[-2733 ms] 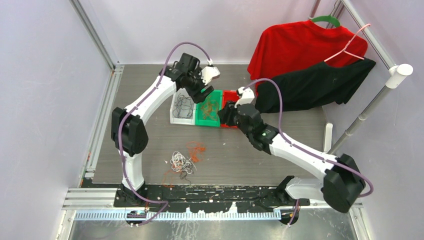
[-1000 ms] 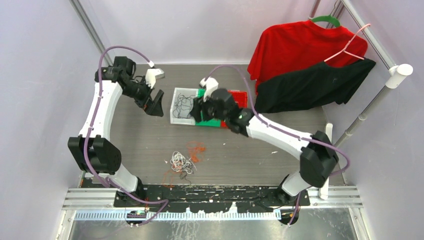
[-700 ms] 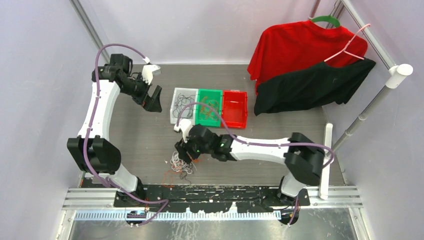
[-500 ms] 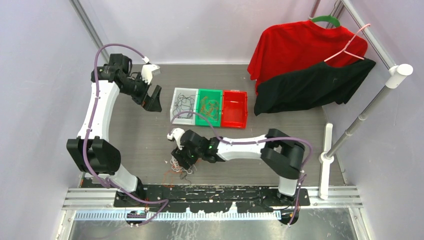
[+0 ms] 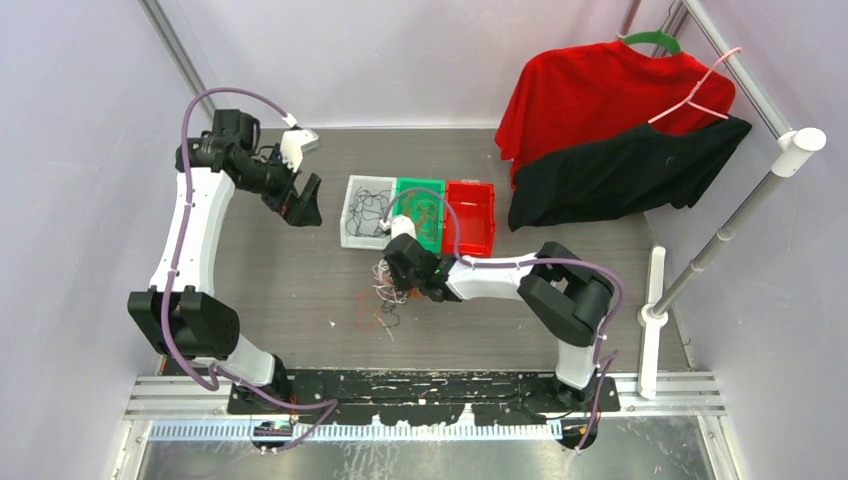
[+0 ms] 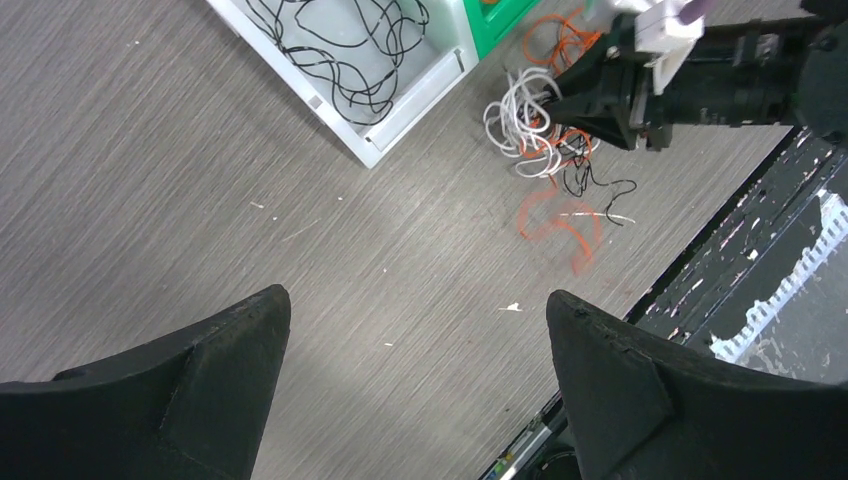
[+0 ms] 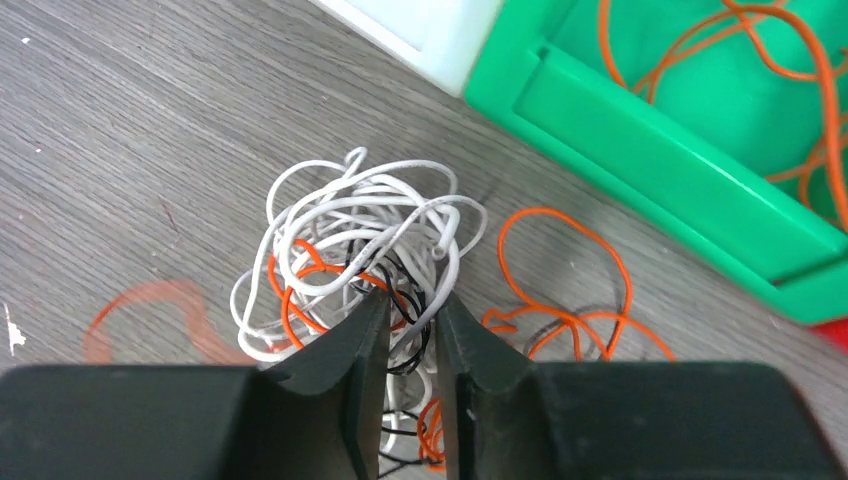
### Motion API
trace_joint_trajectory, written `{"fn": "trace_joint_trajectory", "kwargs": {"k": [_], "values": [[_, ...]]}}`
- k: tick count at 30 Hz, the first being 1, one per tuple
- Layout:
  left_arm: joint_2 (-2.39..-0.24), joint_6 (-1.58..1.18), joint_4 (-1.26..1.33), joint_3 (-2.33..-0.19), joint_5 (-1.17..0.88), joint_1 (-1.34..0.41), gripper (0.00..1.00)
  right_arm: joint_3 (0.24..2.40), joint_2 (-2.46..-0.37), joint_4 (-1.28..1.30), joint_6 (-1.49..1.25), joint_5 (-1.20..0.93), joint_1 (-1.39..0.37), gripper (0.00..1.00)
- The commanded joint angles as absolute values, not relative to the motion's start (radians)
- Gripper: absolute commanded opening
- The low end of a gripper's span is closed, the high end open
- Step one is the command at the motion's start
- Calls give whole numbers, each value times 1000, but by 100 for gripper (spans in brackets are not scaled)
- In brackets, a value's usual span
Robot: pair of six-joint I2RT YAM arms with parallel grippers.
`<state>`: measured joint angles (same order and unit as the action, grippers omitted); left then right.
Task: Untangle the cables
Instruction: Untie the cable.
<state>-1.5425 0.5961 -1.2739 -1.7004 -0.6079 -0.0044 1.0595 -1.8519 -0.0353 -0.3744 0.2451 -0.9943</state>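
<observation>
a: item, cables (image 7: 350, 225). location?
b: one knot of white, orange and black cords on the table (image 5: 300, 300), just in front of the white bin (image 6: 418, 112) and the green bin (image 7: 650, 170). orange cord (image 7: 565, 265) lay on both sides of the knot; whether it touched the knot, could not tell.
a: item, right gripper (image 7: 410, 310). condition?
b: fingers drawn in to a narrow slit, pinching a few black and orange strands at the near side of the knot. number of strands too fine to count.
a: item, left gripper (image 6: 417, 300)?
b: spread wide, holding nothing. it hung over the table to the left of the white bin, well apart from the knot.
a: handling note for the step?
b: by judgement only. the pinch took more than one colour, so a quick pull would likely drag the whole knot along. better to draw slowly and low, and watch whether one cord slid free. the idle claw could come across and pin the white coils as an anchor. for sorting, black cords lay in the white bin and orange in the green.
</observation>
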Motion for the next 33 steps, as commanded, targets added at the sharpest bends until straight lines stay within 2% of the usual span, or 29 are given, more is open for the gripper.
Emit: {"fn": "trace_joint_trajectory", "kwargs": {"k": [1, 5, 9, 12, 19, 27, 33], "values": [[-1511, 619, -1259, -1689, -644, -1, 98, 1003, -1729, -123, -428, 354, -1019, 31], [-1512, 619, -1257, -1686, -645, -2, 98, 975, -1646, -142, -369, 278, -1026, 50], [-1511, 620, -1245, -1691, -618, -1, 98, 976, -1542, -104, -288, 218, -1031, 59], [-1509, 612, -1237, -1698, -613, 1, 98, 985, -1518, -95, -239, 139, -1035, 61], [-1524, 584, -1240, -1733, -608, 27, 98, 1137, -1671, -38, -180, -46, -1071, 62], [-1516, 584, -1249, -1725, -630, 64, 98, 1315, -1910, 14, -186, -71, -1110, 61], [-1492, 599, -1243, -1694, -644, 72, 98, 1358, -1961, 27, -185, -60, -1115, 48]]}}
